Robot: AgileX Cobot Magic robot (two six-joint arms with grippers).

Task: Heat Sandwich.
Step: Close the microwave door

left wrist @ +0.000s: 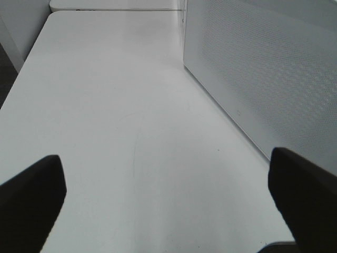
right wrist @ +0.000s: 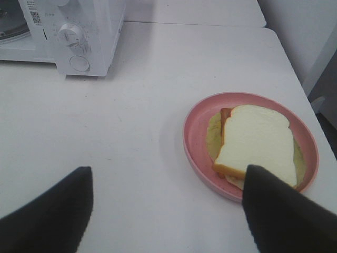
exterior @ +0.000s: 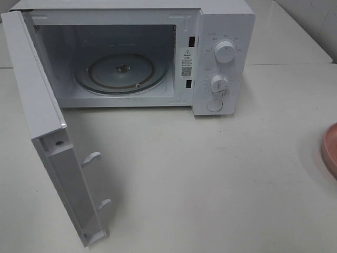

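Note:
The sandwich [right wrist: 258,142], white bread with a tan crust and pale filling, lies on a round pink plate [right wrist: 197,138] on the white table. My right gripper [right wrist: 168,211] hovers open just short of the plate, one finger overlapping the plate's near rim, nothing between the fingers. In the high view only the plate's edge [exterior: 330,147] shows at the far right, and neither gripper appears there. My left gripper [left wrist: 166,200] is open and empty over bare table, beside the microwave's open door [left wrist: 263,68].
The white microwave [exterior: 221,52] stands at the back with its door [exterior: 47,132] swung out to the left and the glass turntable [exterior: 122,71] bare inside. Its dials [right wrist: 71,36] show in the right wrist view.

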